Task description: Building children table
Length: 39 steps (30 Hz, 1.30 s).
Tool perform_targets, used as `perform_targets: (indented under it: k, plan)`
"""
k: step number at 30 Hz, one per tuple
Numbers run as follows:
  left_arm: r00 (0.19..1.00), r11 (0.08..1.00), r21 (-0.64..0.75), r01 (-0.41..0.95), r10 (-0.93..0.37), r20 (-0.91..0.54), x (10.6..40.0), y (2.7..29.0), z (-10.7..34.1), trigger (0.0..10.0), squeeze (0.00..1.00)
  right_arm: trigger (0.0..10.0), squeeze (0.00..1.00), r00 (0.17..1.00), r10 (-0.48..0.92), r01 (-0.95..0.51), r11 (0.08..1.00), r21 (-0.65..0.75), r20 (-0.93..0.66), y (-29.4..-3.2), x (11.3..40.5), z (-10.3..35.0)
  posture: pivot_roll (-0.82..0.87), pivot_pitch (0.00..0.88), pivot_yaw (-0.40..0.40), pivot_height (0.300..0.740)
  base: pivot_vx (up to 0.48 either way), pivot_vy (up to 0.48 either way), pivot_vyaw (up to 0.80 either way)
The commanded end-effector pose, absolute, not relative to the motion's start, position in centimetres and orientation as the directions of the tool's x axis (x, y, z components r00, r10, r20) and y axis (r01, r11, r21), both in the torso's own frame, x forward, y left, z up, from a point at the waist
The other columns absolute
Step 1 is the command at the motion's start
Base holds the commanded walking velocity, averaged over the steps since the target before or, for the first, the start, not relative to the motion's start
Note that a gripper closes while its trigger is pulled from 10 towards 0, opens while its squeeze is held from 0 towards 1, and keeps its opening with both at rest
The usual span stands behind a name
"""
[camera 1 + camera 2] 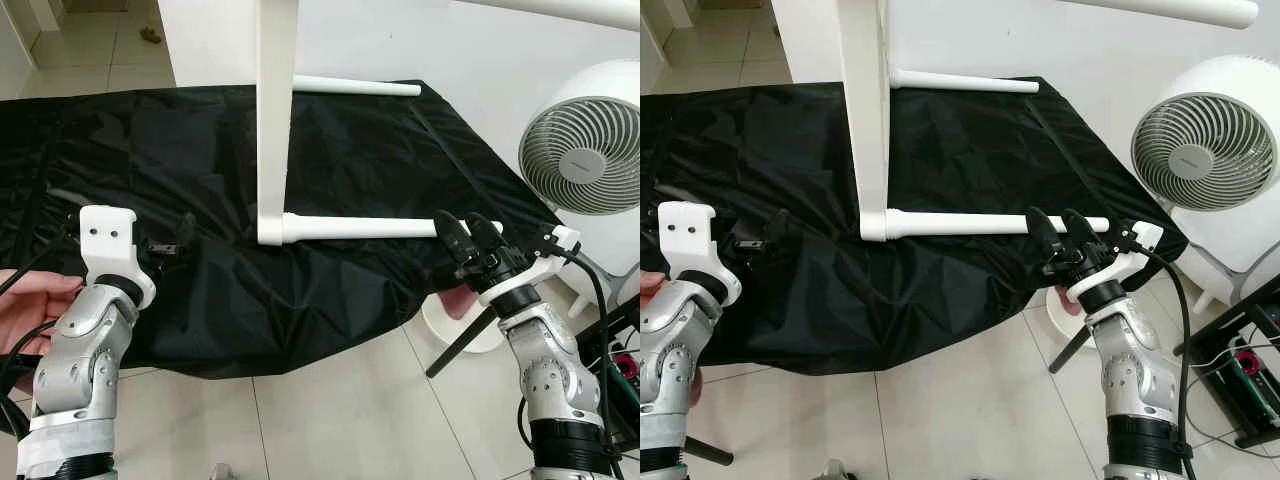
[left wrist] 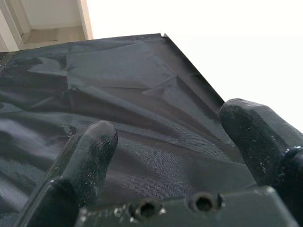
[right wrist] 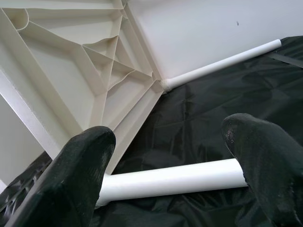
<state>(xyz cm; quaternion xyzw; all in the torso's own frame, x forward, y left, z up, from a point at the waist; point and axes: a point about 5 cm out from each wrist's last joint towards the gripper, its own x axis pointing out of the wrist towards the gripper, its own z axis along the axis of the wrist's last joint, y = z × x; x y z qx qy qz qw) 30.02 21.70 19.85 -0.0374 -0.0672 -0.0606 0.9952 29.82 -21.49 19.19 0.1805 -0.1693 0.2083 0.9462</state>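
A white plastic children's table [image 1: 275, 120] stands on its edge on a black crinkled sheet [image 1: 200, 270], round legs jutting sideways. The right pincer [image 1: 468, 237], released, hovers at its near leg's [image 1: 360, 227] tip; the left pincer [image 2: 165, 156], released, hangs over the sheet.

Tiled floor [image 1: 330, 420] of pale, glossy squares with thin grout lines. A wrinkled black sheet [image 1: 350, 160] lies spread over a table top raised above it, its near edge and right-hand corner up above the bare tile. On the sheet stands a white plastic table panel [image 1: 275, 120], set on edge; its ribbed underside is visible in the right wrist view. Two white cylindrical legs project sideways from the panel: the near leg [image 1: 360, 227] lies along the sheet, and the far leg [image 1: 355, 87] runs parallel near the sheet's back edge. A white fan [image 1: 590, 150] stands just beside the sheet's right corner.
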Motion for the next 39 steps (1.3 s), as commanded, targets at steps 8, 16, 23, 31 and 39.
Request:
perform_targets:
  k: [8, 16, 23, 31, 39]
  plan:
    - [0.986, 0.992, -0.06, 0.112, -0.103, 0.134, 29.8, 21.9, 19.7, 10.0, 0.0, 10.0, 0.0, 0.853, 0.324, -0.446, 0.859, 0.251, 0.408, -22.1, 30.0, 19.5, 0.11, 0.109, -0.045, 0.74, 0.0, 0.0, 0.0]
    - [0.986, 0.992, -0.056, 0.11, -0.102, 0.131, 29.7, 22.0, 19.6, 10.0, 0.0, 10.0, 0.0, 0.853, 0.329, -0.45, 0.858, 0.249, 0.406, -22.0, 30.0, 19.6, 0.12, 0.121, -0.05, 0.74, 0.0, 0.0, 0.0]
    - [0.987, 0.993, -0.055, 0.107, -0.1, 0.127, 29.6, 22.0, 19.5, 10.0, 0.0, 10.0, 0.0, 0.852, 0.335, -0.452, 0.858, 0.244, 0.402, -21.9, 30.0, 19.5, 0.12, 0.121, -0.051, 0.74, 0.0, 0.0, 0.0]
    - [0.987, 0.993, -0.053, 0.109, -0.102, 0.128, 29.6, 21.8, 19.4, 10.0, 0.0, 10.0, 0.0, 0.852, 0.355, -0.456, 0.864, 0.212, 0.385, -21.0, 29.9, 19.1, 0.12, 0.114, -0.051, 0.74, 0.0, 0.0, 0.0]
    - [0.986, 0.993, -0.048, 0.112, -0.105, 0.127, 29.4, 21.7, 19.2, 10.0, 0.0, 10.0, 0.0, 0.866, 0.334, -0.412, 0.898, 0.153, 0.372, -19.9, 29.9, 18.7, 0.12, 0.11, -0.053, 0.74, 0.0, 0.0, 0.0]
